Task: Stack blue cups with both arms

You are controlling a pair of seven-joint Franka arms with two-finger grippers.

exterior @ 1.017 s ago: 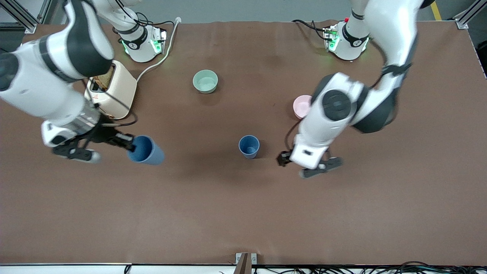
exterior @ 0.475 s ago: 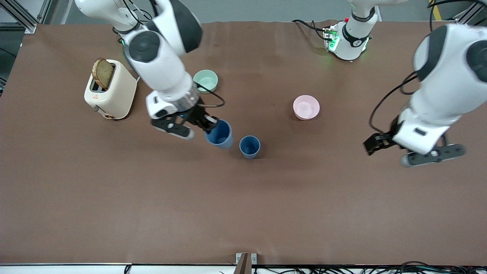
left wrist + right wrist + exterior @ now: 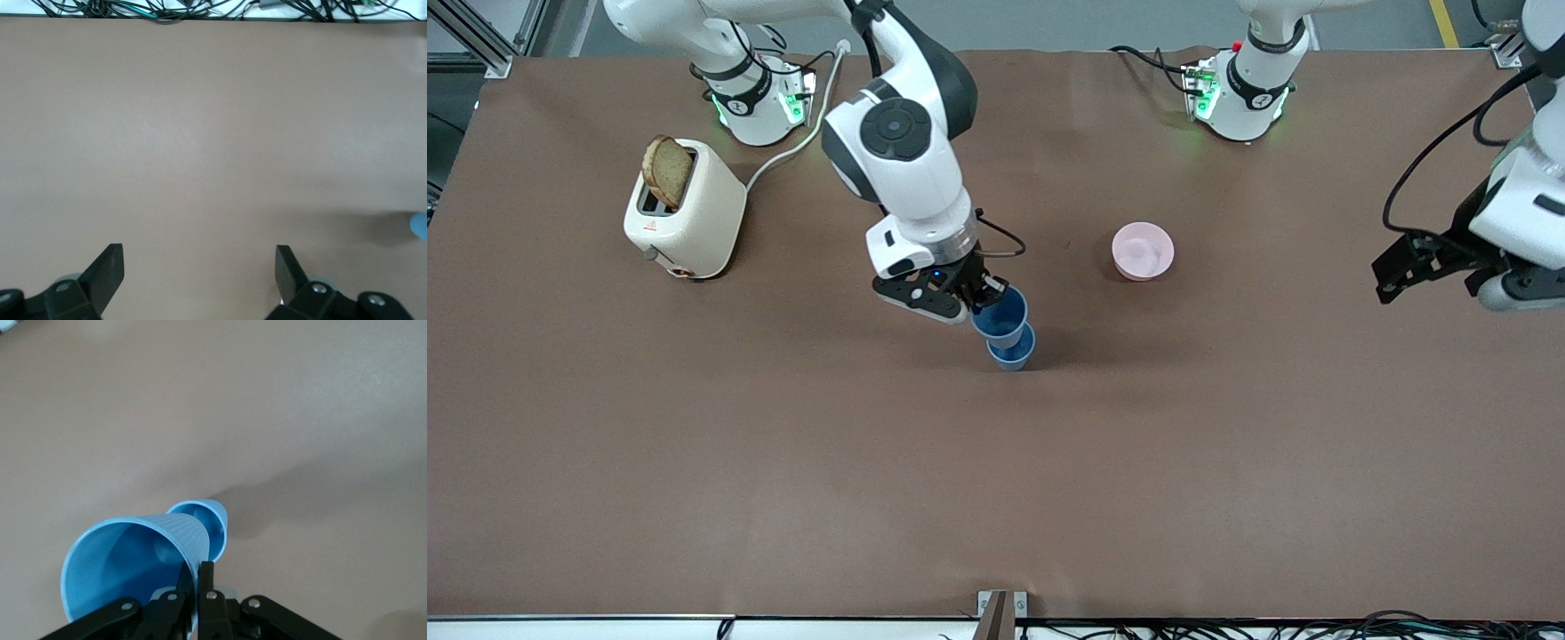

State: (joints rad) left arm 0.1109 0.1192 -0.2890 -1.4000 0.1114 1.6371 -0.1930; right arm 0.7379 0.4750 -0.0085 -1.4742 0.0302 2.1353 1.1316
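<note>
My right gripper is shut on the rim wall of one blue cup, one finger inside and one outside. It holds the cup tilted over the second blue cup, which stands upright at the table's middle. In the right wrist view the held cup fills the space ahead of my right gripper, its base by the mouth of the standing cup. I cannot tell if they touch. My left gripper is open and empty over the table's left-arm end; the left wrist view shows it over bare table.
A pink bowl sits between the cups and the left arm's base. A cream toaster holding a slice of bread stands near the right arm's base. My right arm hides the mint-green bowl.
My right arm has carried its blue cup from the toaster end to over the standing cup. My left arm has drawn away from the standing cup toward its own end of the table.
</note>
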